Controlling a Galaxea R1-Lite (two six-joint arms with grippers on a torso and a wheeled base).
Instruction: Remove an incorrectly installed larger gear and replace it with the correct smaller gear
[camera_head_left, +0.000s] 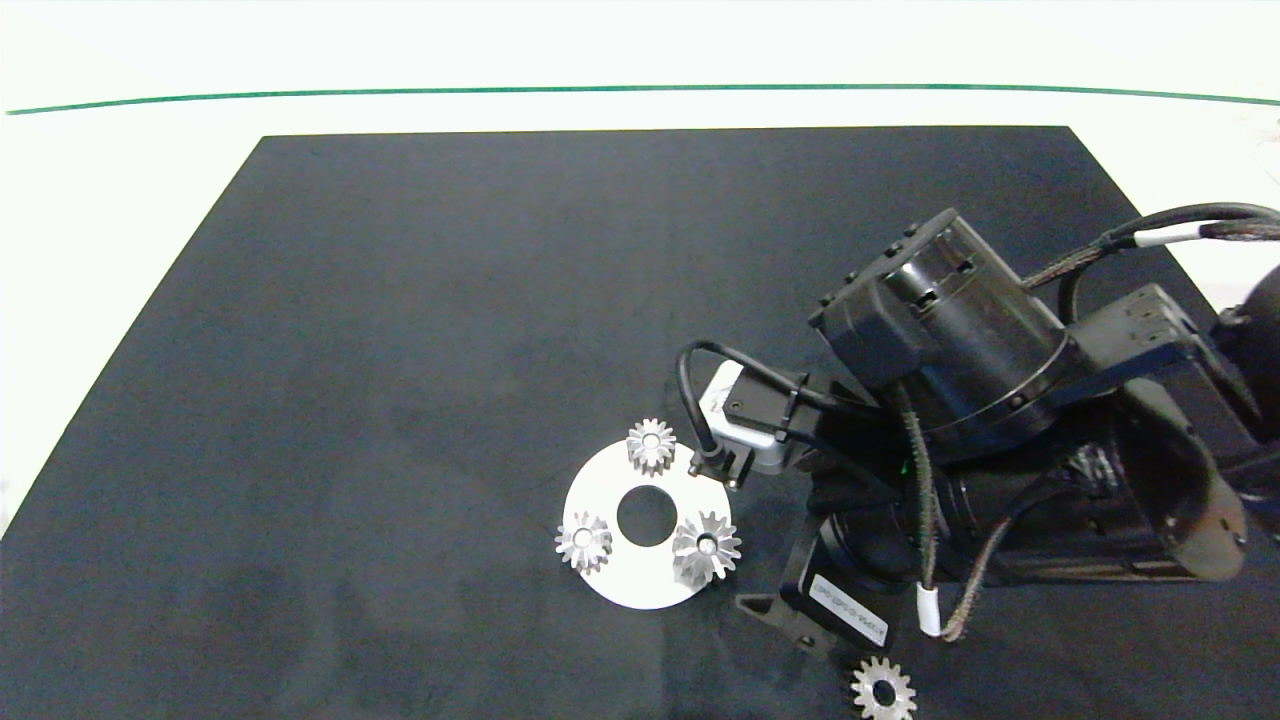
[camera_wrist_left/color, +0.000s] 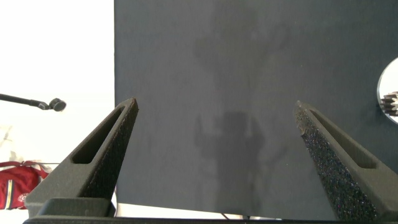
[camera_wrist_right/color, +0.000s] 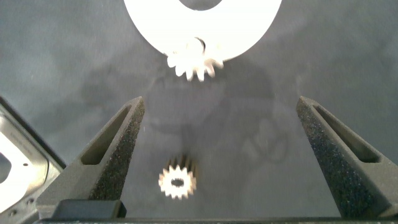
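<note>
A white disc (camera_head_left: 640, 585) carries three gears. The larger gear (camera_head_left: 706, 547), with long spiky teeth, sits on the disc's right side, and it shows blurred at the disc's rim (camera_wrist_right/color: 196, 62) in the right wrist view. A loose smaller gear (camera_head_left: 883, 690) lies on the mat near the front edge, apart from the disc. My right gripper (camera_wrist_right/color: 221, 99) is open above the mat, holding nothing, with that loose gear (camera_wrist_right/color: 177, 182) low between its fingers, nearer one finger (camera_wrist_right/color: 118, 155). My right arm (camera_head_left: 950, 330) hides most of this gripper from above. The left gripper (camera_wrist_left/color: 216, 103) is open over bare mat.
Two other small gears (camera_head_left: 651, 445) (camera_head_left: 583, 542) stand on the disc's far and left sides around its centre hole (camera_head_left: 646, 515). The black mat (camera_head_left: 400, 350) covers most of the white table. The disc's edge (camera_wrist_left/color: 390, 93) shows in the left wrist view.
</note>
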